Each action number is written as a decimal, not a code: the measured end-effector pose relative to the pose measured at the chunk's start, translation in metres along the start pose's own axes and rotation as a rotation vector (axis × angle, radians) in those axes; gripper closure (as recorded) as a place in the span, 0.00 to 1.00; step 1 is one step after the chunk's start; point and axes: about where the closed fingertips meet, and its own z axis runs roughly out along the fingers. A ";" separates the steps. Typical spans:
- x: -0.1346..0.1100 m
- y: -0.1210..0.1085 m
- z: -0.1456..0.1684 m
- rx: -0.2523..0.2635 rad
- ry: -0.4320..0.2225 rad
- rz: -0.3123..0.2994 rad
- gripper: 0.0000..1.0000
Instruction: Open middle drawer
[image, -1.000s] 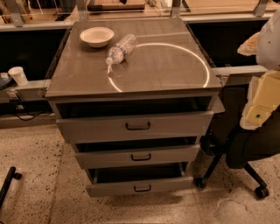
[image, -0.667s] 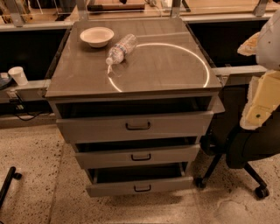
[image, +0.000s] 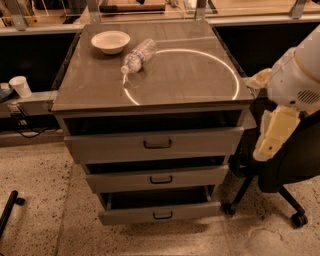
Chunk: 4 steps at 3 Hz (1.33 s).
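The grey metal cabinet (image: 150, 75) has three stacked drawers. The middle drawer (image: 200, 178) has a low wide front with a small black loop handle (image: 161, 179) at its centre. A dark gap shows above its front. The top drawer (image: 110, 146) and the bottom drawer (image: 125, 216) also stand a little out. My gripper (image: 272, 134) is a cream part hanging from the white arm (image: 297, 75). It is right of the cabinet, about level with the top drawer, well away from the middle handle and touching nothing.
A white bowl (image: 110, 41) and a lying plastic bottle (image: 138, 54) rest on the cabinet top. A black office chair (image: 287, 172) stands to the right, behind my arm. A paper cup (image: 20, 86) sits on a ledge at the left. The floor is speckled.
My arm and gripper have moved a little left and down, closer to the cabinet's right side. The drawers and the things on top have not moved.
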 end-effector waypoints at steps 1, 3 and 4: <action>0.010 0.005 0.070 -0.047 -0.104 -0.014 0.00; 0.019 0.019 0.129 -0.096 -0.182 -0.050 0.00; 0.016 0.022 0.134 -0.116 -0.173 -0.071 0.00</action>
